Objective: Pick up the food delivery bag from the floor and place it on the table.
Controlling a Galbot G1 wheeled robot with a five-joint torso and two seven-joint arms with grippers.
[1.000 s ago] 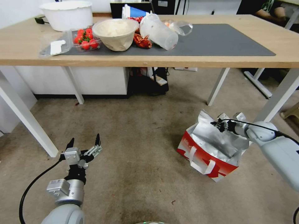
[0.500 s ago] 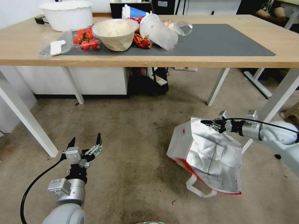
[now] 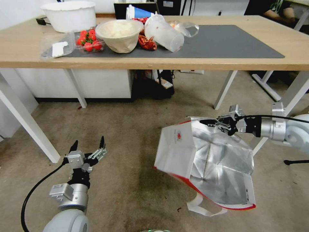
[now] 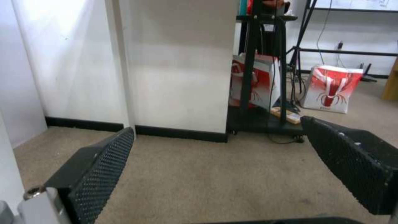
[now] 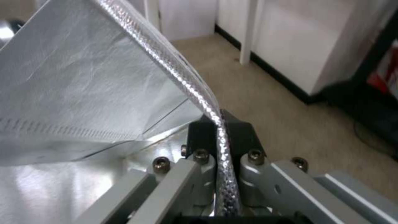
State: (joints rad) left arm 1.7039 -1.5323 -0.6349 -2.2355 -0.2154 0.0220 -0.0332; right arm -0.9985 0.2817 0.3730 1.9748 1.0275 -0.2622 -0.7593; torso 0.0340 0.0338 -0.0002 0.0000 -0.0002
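Right gripper [image 3: 209,122] clamped on the foil rim of the food delivery bag [image 3: 175,145], hanging tilted above the floor [image 3: 135,135]; left gripper [image 3: 87,145] spread wide, empty.

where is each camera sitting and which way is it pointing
Head view: on the head, looking forward and down at the floor and table; both arms show, right pincer gripping the bag, left pincer open.
Left wrist view: low, looking along the floor toward a white wall; own fingers show.
Right wrist view: looking along the clamped bag rim.
Shared: the bag's foil lining, in the head and right wrist views.
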